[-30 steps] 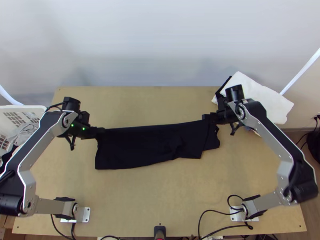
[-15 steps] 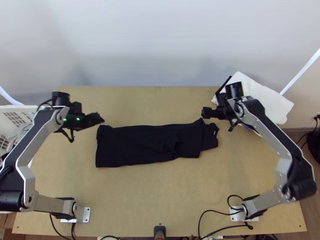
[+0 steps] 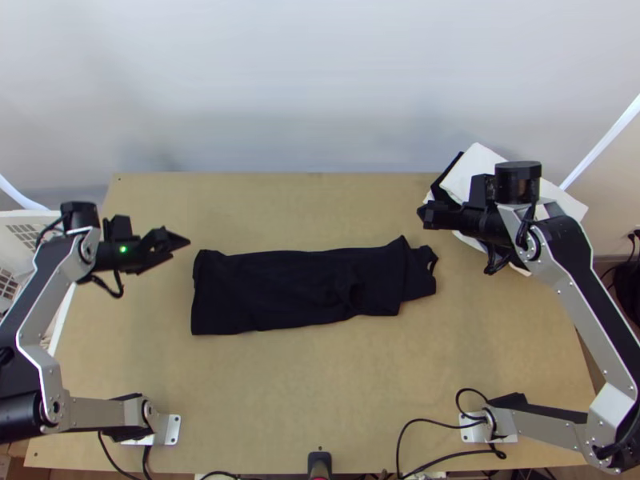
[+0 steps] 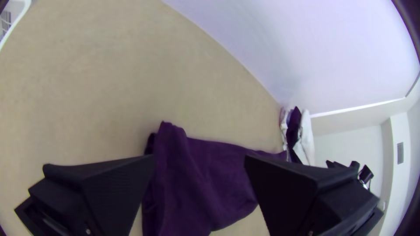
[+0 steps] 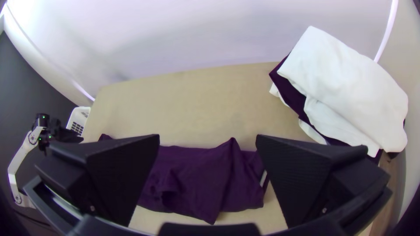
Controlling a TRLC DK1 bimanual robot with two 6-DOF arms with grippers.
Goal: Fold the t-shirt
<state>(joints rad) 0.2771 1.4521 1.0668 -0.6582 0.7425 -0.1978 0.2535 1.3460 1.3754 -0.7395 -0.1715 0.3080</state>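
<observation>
The black t-shirt [image 3: 296, 290] lies across the middle of the table as a long folded strip, with a small bunched spot right of its centre and uneven layers at its right end. My left gripper [image 3: 182, 242] stands off the strip's left end, apart from the cloth. In the left wrist view the left gripper [image 4: 199, 161] is open, the shirt [image 4: 205, 179] visible between its fingers. Beyond the strip's right end, up by the stack, is my right gripper [image 3: 424, 214]. The right wrist view shows the right gripper [image 5: 208, 142] open above the shirt [image 5: 197, 183], holding nothing.
A stack of white and dark cloths [image 3: 564, 200] lies at the table's back right corner, partly under the right arm. At the left edge stands a white basket [image 3: 22, 228]. Bare wood [image 3: 296, 400] stretches in front of the shirt.
The left gripper has let go of the shirt's back left corner and moved away to the left. The right gripper has risen and shifted slightly back. The shirt's left end has settled.
</observation>
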